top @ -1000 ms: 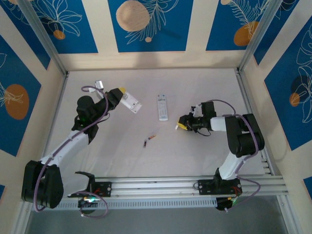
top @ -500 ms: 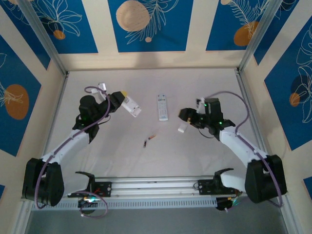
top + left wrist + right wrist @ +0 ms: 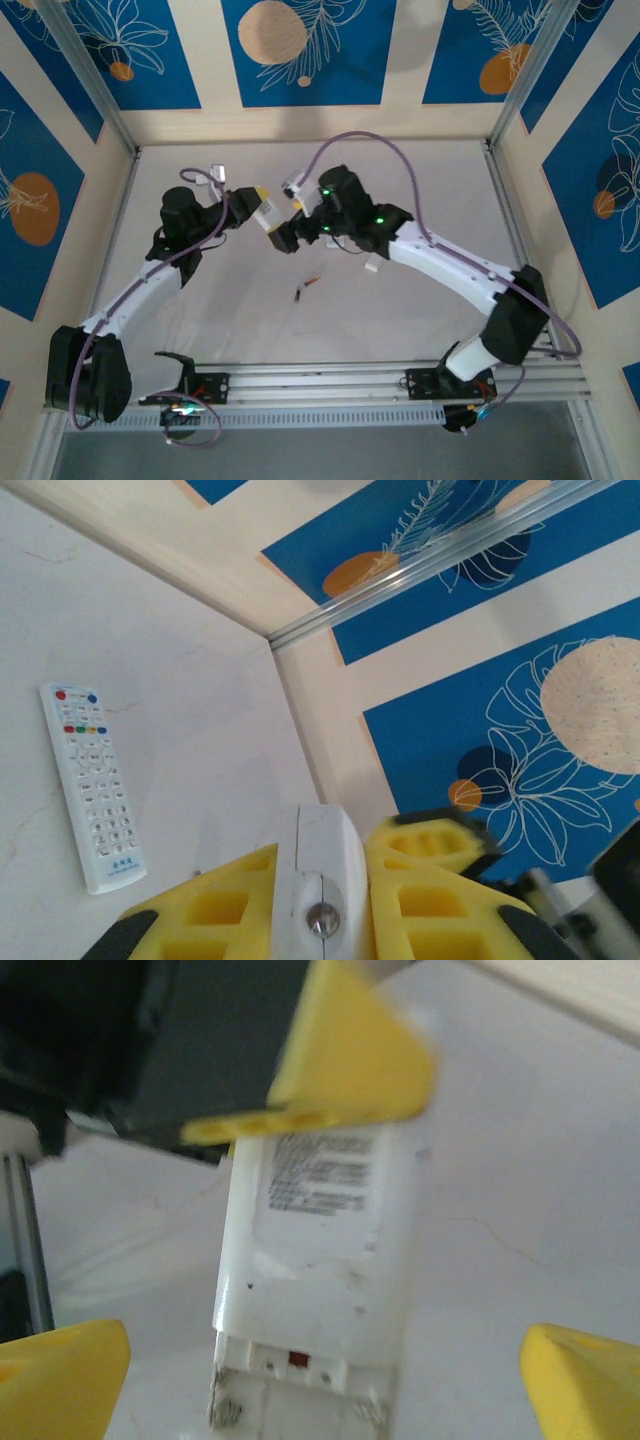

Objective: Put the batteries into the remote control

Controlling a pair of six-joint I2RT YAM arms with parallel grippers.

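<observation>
The left tool [image 3: 322,875] has its blocky, hollow-pocketed yellow pads pressed onto the front and back of a slim white plastic remote [image 3: 318,1260], pinching it above the table [image 3: 420,330]. The remote's smooth back, printed label uppermost, faces the right tool [image 3: 322,1380] (blurred, but the lower end looks like an open battery bay). The right tool's fingers are spread wide on either side, holding nothing. Two tiny slim batteries [image 3: 298,294] lie loose on the pale table. A second, button-covered remote [image 3: 92,785] lies flat.
</observation>
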